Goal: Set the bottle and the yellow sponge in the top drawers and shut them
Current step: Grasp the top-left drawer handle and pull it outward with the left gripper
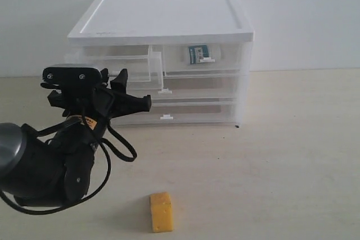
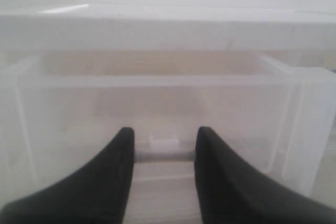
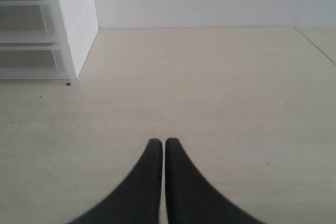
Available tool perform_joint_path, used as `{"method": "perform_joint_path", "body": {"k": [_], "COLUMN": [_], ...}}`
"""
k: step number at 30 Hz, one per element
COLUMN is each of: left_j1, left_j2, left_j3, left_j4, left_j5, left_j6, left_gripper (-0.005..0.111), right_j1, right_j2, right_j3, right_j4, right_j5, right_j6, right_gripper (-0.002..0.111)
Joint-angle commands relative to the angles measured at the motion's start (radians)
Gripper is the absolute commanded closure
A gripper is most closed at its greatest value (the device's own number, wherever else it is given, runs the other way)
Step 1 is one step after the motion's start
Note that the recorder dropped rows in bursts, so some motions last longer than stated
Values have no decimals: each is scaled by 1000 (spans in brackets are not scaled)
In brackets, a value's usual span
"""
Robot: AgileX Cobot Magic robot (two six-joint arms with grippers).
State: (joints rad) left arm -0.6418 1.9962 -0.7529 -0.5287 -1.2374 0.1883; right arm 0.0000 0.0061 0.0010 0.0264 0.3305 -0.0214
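Bright diffuse light; faint shadow beside yellow sponge (image 1: 161,212); hazy left wrist view

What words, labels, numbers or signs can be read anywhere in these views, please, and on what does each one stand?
On the small white plastic bottle, seen through the closed translucent right top drawer: a teal-and-white label, too small and blurred to read.
On the white plastic cabinet and the yellow foam sponge: no text to be seen in any view.
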Motion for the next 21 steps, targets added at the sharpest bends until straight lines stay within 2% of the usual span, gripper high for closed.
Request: {"method": "perform_joint_path", "body": {"k": [1, 9, 21], "left_j1": [-43, -108, -208], "left_j2": [-48, -111, -111], "left_j3": [62, 148, 178], "left_j4": [-51, -100, -242], "left_j5": [16, 16, 16], "left_j6": [21, 36, 40], "left_gripper": [102, 102, 102], "right_j1": [0, 0, 0], "right_j2": [-6, -6, -6], "right_j3": [-1, -1, -1], "right_j4": [-9, -9, -9], "right_j5": [-7, -7, -7], "right_j6": [-2, -2, -2], "right_gripper": [108, 108, 108]}}
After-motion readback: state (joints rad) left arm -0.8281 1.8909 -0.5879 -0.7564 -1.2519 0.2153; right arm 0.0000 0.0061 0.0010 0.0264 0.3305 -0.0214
